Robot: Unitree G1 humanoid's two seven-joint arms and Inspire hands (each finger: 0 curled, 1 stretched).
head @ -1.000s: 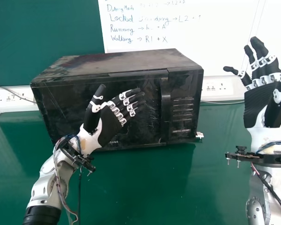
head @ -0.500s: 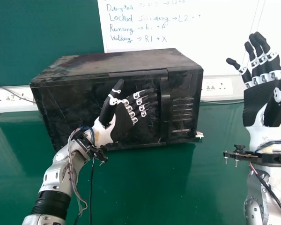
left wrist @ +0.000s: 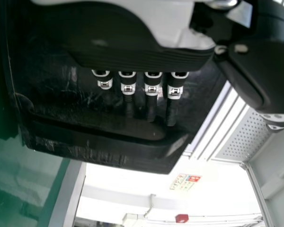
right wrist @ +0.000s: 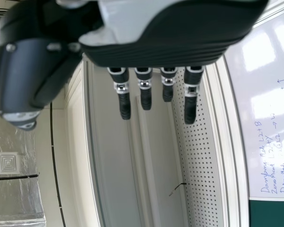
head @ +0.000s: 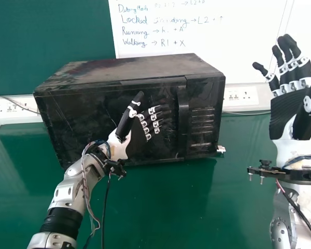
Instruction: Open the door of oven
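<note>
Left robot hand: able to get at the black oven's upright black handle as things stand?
Looks like yes: the left robot hand is open close to the handle, fingers toward it, nothing visible in between.

Robot hand with straight fingers, whiteboard, perforated panel

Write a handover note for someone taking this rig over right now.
Left hand: open, fingers straight, in front of the oven door, pointing toward its upright handle; contact with the door can't be judged.
Right hand: open and empty, raised beside the oven, off to its right.
Done: left fingers are near the handle, not hooked on it.
Left: get hold of the handle and open the door, which is shut.
</note>
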